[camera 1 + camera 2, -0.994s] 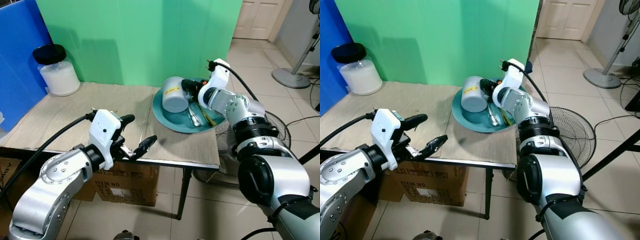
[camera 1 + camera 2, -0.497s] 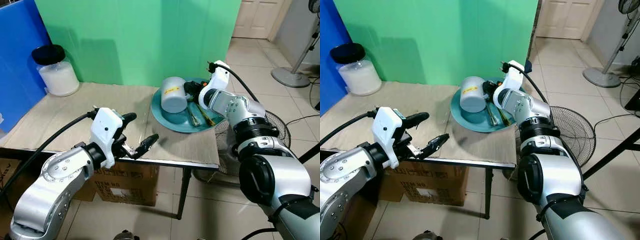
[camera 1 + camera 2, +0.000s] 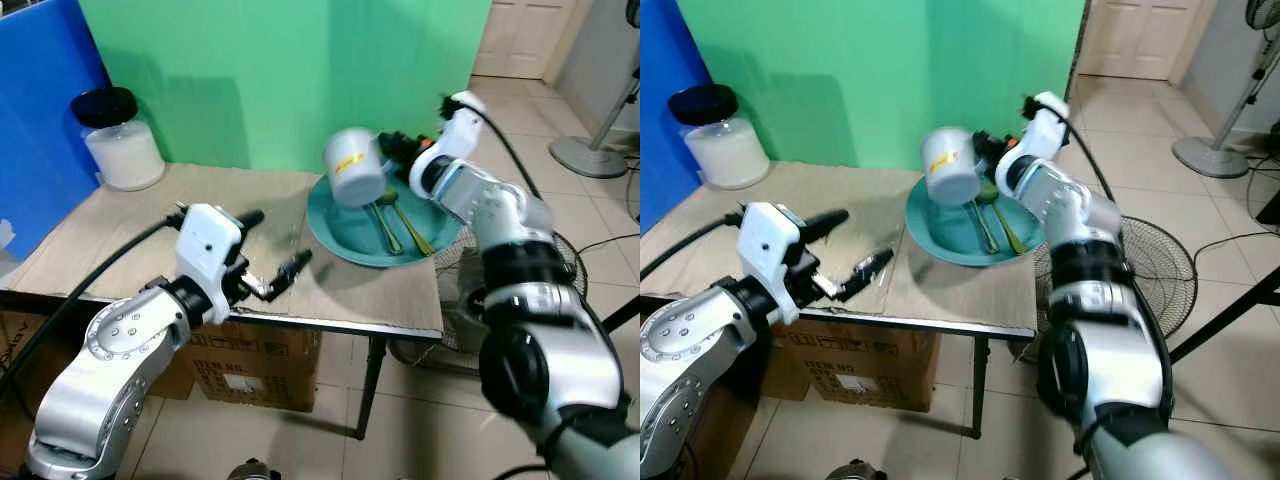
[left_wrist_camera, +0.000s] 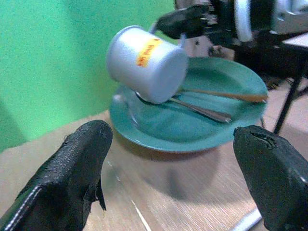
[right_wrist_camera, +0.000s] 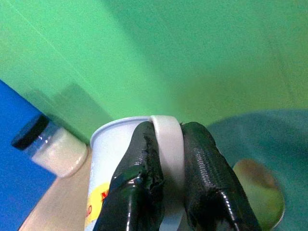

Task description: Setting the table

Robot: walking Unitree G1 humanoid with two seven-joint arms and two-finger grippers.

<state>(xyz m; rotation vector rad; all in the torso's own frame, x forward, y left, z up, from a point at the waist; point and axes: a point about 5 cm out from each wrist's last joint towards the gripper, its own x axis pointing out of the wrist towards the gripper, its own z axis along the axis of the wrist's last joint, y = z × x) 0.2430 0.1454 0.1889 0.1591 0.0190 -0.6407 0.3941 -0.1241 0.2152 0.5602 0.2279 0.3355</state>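
Observation:
A grey mug with a yellow sticker hangs tilted in the air above the left rim of a teal plate. My right gripper is shut on the mug's handle. On the plate lie a metal spoon and a gold-coloured spoon. My left gripper stands open near the table's front edge, left of the plate, with nothing between its fingers.
A glass jar of white powder with a black lid stands at the table's back left. A green screen and a blue panel rise behind the wooden table. Cardboard boxes sit under it. A floor fan lies to the right.
My right gripper has lifted the mug off the plate and up, tilted. The left gripper has stayed near the front edge. The camera has shifted slightly.

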